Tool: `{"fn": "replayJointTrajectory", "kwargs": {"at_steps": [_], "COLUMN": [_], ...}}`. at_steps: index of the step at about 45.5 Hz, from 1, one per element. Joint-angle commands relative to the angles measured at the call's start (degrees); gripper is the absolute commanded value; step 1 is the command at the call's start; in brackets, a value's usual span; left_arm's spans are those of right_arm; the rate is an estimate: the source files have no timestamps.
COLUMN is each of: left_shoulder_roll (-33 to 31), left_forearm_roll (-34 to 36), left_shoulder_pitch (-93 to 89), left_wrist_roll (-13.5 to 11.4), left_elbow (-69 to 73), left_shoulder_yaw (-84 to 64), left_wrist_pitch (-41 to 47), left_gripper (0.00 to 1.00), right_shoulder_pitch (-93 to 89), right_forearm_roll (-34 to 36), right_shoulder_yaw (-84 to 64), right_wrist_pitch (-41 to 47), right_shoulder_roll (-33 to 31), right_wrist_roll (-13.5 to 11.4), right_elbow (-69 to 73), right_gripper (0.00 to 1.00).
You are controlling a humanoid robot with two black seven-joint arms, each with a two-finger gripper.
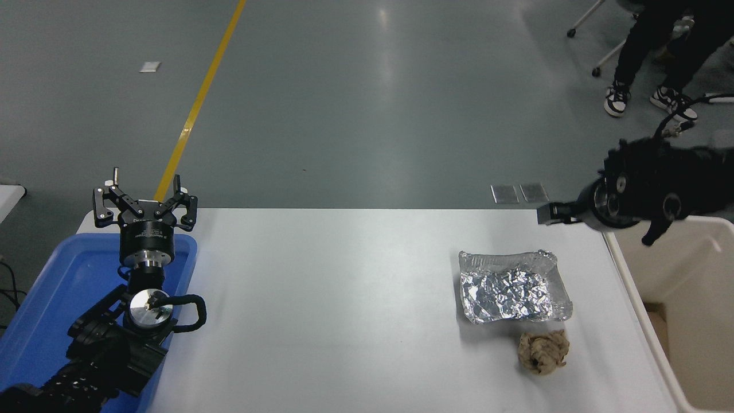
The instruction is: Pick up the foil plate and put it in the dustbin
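Observation:
The foil plate (513, 287) lies flat on the right part of the white table (344, 310), shiny and crinkled with low bent rims. The cream-beige dustbin (688, 269) stands just off the table's right edge. My right gripper (550, 213) hangs above the table's far right corner, pointing left, a little beyond and to the right of the foil plate and not touching it. Its arm partly covers the dustbin's far rim. My left gripper (145, 198) is parked at the lower left over the blue tray, open and empty.
A crumpled brown paper ball (543, 351) lies just in front of the foil plate. A shallow blue tray (51, 287) sits at the table's left edge under my left arm. A person's legs (648, 57) and a wheeled chair are at the top right, on the floor.

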Motion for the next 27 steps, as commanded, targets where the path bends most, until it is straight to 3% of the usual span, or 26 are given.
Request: {"fn": "replayJointTrajectory", "kwargs": {"at_steps": [1, 21, 27], "left_shoulder_roll": [0.0, 0.0, 0.0], "left_forearm_roll": [0.0, 0.0, 0.0], "left_shoulder_pitch": [0.0, 0.0, 0.0], "left_wrist_roll": [0.0, 0.0, 0.0], "left_elbow": [0.0, 0.0, 0.0], "left_shoulder_yaw": [0.0, 0.0, 0.0], "left_wrist_pitch": [0.0, 0.0, 0.0], "left_gripper": [0.99, 0.99, 0.99], "right_shoulder_pitch": [-12.4, -19.8, -21.3], "right_forearm_roll": [-1.5, -1.5, -1.4], "right_shoulder_yaw": [4.8, 10.6, 11.1], "right_wrist_pitch": [-4.6, -6.1, -7.0], "right_shoulder_roll": [1.9, 3.8, 4.3], "right_wrist_roll": [0.1, 0.1, 0.0], "right_elbow": [-8.2, -12.6, -14.3], "right_gripper": [1.0, 0.97, 0.68]}}
